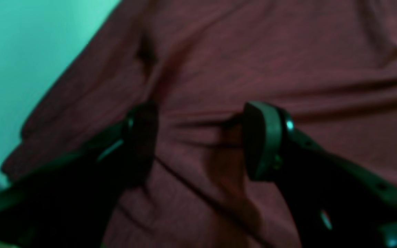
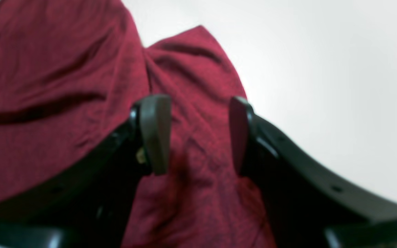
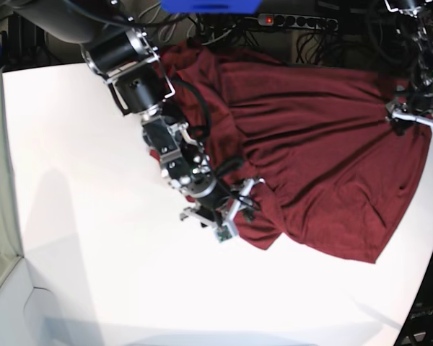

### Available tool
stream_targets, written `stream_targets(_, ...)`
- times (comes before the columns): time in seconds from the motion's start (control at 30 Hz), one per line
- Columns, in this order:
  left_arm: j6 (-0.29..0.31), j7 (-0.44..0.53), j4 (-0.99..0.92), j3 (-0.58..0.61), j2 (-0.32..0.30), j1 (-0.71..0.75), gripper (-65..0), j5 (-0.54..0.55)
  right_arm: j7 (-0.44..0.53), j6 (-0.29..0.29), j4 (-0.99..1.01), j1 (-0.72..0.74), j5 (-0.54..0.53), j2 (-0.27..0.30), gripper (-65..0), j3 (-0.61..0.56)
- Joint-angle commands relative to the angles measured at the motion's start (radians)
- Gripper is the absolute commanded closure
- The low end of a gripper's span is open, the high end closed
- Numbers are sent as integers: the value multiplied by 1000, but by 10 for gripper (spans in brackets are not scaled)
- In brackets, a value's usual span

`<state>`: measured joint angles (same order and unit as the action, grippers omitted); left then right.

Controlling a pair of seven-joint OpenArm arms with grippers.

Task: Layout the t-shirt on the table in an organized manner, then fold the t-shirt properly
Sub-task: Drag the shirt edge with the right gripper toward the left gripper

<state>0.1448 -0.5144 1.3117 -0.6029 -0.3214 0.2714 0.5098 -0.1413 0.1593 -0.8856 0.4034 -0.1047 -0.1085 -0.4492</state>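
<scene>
Left wrist view: the left gripper [image 1: 198, 137] stood parted, nothing between its jaws, directly above the t-shirt [image 1: 253, 62], whose cloth filled most of the frame.

Right wrist view: the right gripper [image 2: 198, 134] was likewise spread and empty over a wrinkled edge of the shirt, with bare table [image 2: 322, 69] beyond to the right.

Base view: one t-shirt lay crumpled across the far side of one table [image 3: 94, 252], its long axis running arm to arm. Two arms flanked it, each over its own end.

Dim, green-tinted left wrist view; both wrist views blurred.
</scene>
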Motion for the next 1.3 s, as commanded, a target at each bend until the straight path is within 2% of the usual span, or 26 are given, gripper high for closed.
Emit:
stream_targets(0.0,-15,-60,-2,-1,-8,7,-384,-13,25,3,-17,24,-2,-10,-285,-4)
stream_targets(0.13,92,-62,-5,-36,-8,22,-384,-15,25,3,-17,21,-2,-10,-285,-4)
stream_targets(0.23,135,-63,-14,-62,-3,21,-384,-17,25,3,-16,19,-2,-10,-285,2)
stream_targets(0.47,141,-65,-14,-62,-6,29,-383,-17,25,0,-13,18,-2,-10,-286,2)
stream_targets(0.73,143,-62,-4,-64,-2,44,-383,-15,29,-2,125,44,-7,-12,-286,3)
stream_targets(0.9,143,-60,-8,-64,-2,44,-383,-15,27,-2,136,39,-2,-12,-280,-4)
stream_targets(0.97,143,-60,-11,-64,-5,41,-384,-15,27,-2,136,39,-2,-9,-231,-4)
stream_targets(1.0,143,-60,-11,-64,-8,41,-384,-15,27,-2,136,36,-2,-9,-184,-1)
stream_targets(1.07,143,-60,-13,-64,-9,41,-384,-15,27,-2,131,29,-2,-3,-33,2)
stream_targets(1.1,143,-60,-14,-67,-9,41,-384,-15,22,-2,131,32,-2,2,0,2)
stream_targets(1.27,144,-60,-14,-101,-9,39,-384,-15,13,-2,104,47,-2,25,0,68)
